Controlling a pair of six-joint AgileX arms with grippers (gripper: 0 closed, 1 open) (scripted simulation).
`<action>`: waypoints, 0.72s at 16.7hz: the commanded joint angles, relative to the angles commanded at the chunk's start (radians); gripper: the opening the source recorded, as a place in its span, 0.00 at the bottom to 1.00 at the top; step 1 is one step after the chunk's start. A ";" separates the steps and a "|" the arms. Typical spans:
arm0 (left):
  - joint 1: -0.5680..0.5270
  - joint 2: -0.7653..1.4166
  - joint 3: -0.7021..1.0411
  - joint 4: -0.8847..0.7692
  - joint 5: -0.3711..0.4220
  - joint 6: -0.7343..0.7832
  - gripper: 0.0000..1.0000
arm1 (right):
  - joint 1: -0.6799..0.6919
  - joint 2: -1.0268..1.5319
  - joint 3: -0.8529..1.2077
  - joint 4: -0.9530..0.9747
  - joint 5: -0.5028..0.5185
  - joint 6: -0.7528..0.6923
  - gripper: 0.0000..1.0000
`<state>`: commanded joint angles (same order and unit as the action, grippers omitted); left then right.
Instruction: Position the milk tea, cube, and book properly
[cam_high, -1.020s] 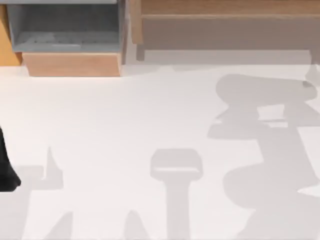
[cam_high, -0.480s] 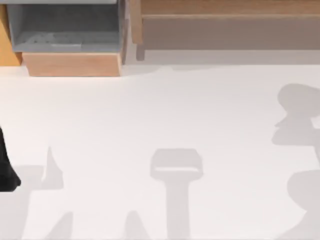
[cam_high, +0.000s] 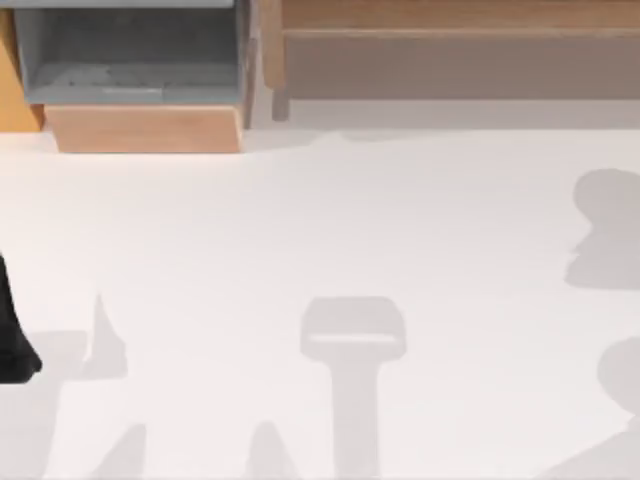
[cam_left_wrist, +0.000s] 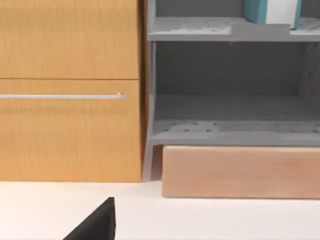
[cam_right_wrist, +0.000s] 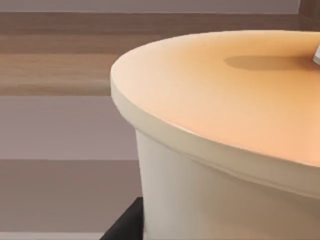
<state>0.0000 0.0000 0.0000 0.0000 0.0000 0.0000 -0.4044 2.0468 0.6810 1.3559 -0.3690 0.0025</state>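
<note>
Cream cup (cam_right_wrist: 225, 165) of milk tea looms against the right wrist camera, cut off, straw barely showing; that gripper's grasp cannot be told. Left arm (cam_high: 12, 340) sits parked at the table's (cam_high: 300, 220) left edge, a black finger showing. A teal book (cam_left_wrist: 272, 11) stands cropped on the grey shelf (cam_left_wrist: 230, 30).

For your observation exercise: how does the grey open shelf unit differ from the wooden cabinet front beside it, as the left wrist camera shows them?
The grey shelf unit is open, with perforated boards; the wooden cabinet front is closed and smooth. The shelf unit holds a teal and white book on an upper board; the cabinet front carries a thin metal handle. Both stand side by side on the white table.
</note>
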 joint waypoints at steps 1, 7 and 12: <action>0.000 0.000 0.000 0.000 0.000 0.000 1.00 | 0.000 0.014 -0.002 0.016 0.000 -0.001 0.00; 0.000 0.000 0.000 0.000 0.000 0.000 1.00 | 0.000 0.027 -0.004 0.029 0.000 -0.001 0.08; 0.000 0.000 0.000 0.000 0.000 0.000 1.00 | 0.000 0.027 -0.004 0.029 0.000 -0.001 0.45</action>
<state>0.0000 0.0000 0.0000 0.0000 0.0000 0.0000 -0.4048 2.0742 0.6773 1.3844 -0.3691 0.0013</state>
